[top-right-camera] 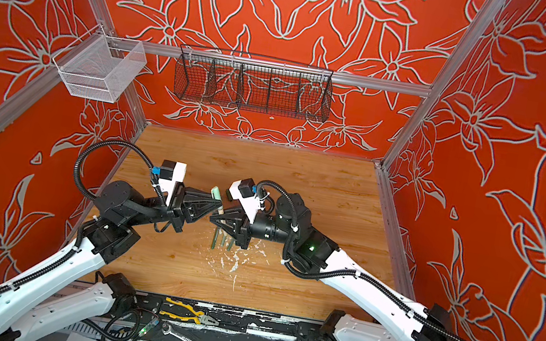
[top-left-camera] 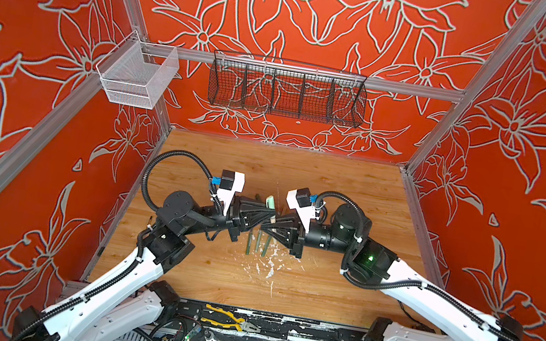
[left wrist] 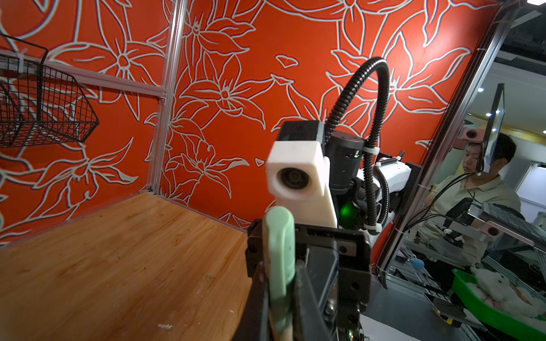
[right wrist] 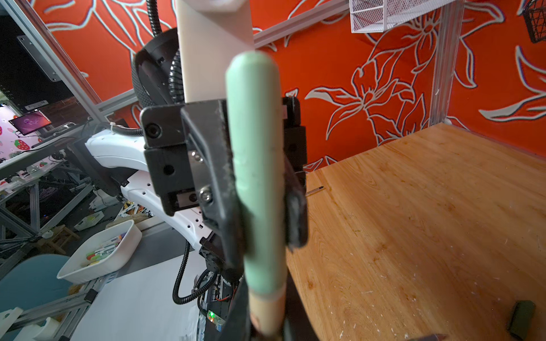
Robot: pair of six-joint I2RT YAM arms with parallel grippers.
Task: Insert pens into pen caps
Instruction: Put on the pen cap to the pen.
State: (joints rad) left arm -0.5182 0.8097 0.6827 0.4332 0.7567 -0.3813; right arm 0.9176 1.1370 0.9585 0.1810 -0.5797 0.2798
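**Tan pen meets a pale green cap above the table**

The left hand is clamped on the pale green cap, gripping its lower half with the rounded end pointing up. The right hand is closed on the tan pen, whose upper end sits at the cap's mouth. How deep it has gone cannot be told. Both are held in the air near the middle of the table, directly over three green pens lying side by side. A dark green cap lies apart on the wood.

The clearest risk, as I judge it, is a mismatch. A tan shaft in a green cap would leave a green pen without its partner, and the pair would have to be pulled apart again. If the two hands are slightly out of line, the push could jam the tip against the cap's rim. It could also make the thin shaft slide in the right hand's grip instead of seating. Letting go too early would drop the pair onto the pens below and scatter them.
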